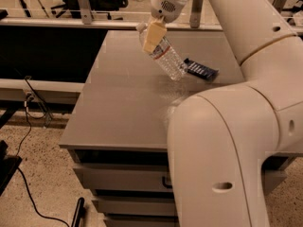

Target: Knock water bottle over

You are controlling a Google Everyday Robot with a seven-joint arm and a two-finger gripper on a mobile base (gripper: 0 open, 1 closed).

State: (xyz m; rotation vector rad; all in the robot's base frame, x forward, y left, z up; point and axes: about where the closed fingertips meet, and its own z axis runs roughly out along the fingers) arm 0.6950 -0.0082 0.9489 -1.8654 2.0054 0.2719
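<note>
Beige gripper (152,39) is closed on the label end of the water bottle (171,63). Bottle leans steeply, cap up beside the gripper, base below and right of it above the grey table (123,103). I judge it held tilted, not yet flat. Dark packet (201,70) lies just past the base. Arm (246,27) reaches over from the right, wrist angled down, lowering the held bottle towards the table.
</note>
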